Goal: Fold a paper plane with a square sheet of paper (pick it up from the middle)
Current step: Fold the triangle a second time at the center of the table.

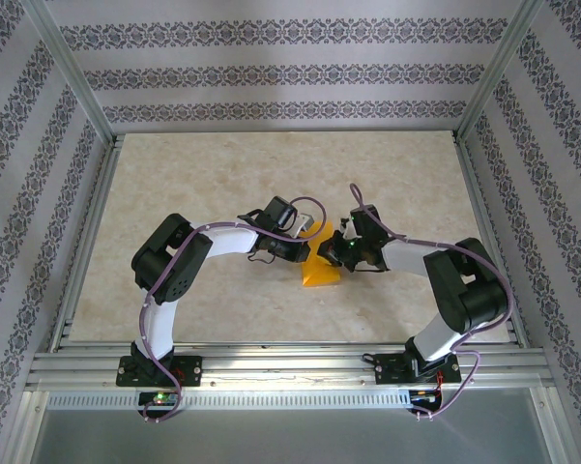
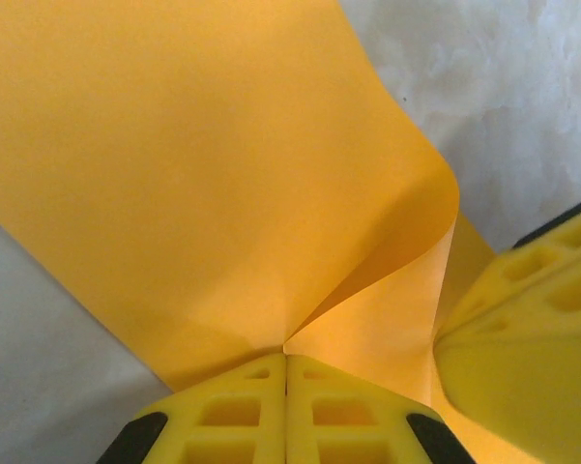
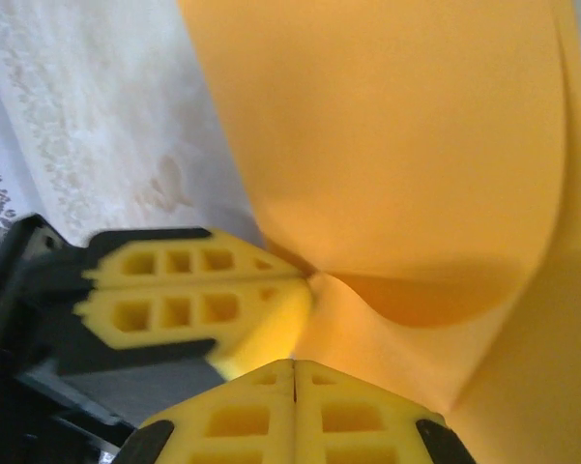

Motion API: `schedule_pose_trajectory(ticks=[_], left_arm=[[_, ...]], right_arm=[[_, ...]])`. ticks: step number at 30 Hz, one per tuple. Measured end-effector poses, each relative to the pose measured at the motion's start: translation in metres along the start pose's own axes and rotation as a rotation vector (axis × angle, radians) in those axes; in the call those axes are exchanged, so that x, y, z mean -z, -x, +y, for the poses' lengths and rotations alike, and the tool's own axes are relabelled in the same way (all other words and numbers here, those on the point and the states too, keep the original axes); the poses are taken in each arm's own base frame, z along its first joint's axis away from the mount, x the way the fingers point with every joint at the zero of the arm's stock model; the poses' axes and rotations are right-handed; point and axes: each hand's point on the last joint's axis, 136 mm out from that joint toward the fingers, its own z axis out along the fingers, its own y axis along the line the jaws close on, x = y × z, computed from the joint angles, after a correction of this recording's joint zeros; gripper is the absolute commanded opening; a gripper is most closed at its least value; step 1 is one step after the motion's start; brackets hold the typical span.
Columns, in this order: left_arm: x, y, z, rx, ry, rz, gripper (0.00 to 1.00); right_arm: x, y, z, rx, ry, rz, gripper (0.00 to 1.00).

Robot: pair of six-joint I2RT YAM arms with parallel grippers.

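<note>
The square sheet of paper [image 1: 322, 272] is bright orange and sits mid-table between my two grippers, bent up into a soft fold. In the left wrist view the sheet [image 2: 203, 174] curls over to the right, and my left gripper [image 2: 287, 356] is shut on its lower edge at the crease. In the right wrist view my right gripper [image 3: 292, 363] is shut, with the sheet [image 3: 396, 145] meeting its tips. The left gripper [image 3: 307, 280] pinches the paper just beside it. From above, the left gripper [image 1: 306, 253] and right gripper [image 1: 334, 251] nearly touch. The paper plane is still being folded.
The pale marbled tabletop [image 1: 193, 193] is fenced by an aluminium frame [image 1: 271, 360] in front and patterned walls on the other three sides. Both arm bases stand at the near edge, with purple cables looping over the arms.
</note>
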Motion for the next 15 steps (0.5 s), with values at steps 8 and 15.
schedule_pose_trajectory(ticks=[8, 15], left_arm=[[0.0, 0.0, 0.0, 0.0, 0.0, 0.0, 0.06], [0.0, 0.0, 0.0, 0.0, 0.0, 0.0, 0.06]], right_arm=[[-0.008, 0.007, -0.025, -0.017, -0.088, -0.017, 0.0], [-0.01, 0.005, -0.032, -0.025, -0.089, -0.011, 0.01]])
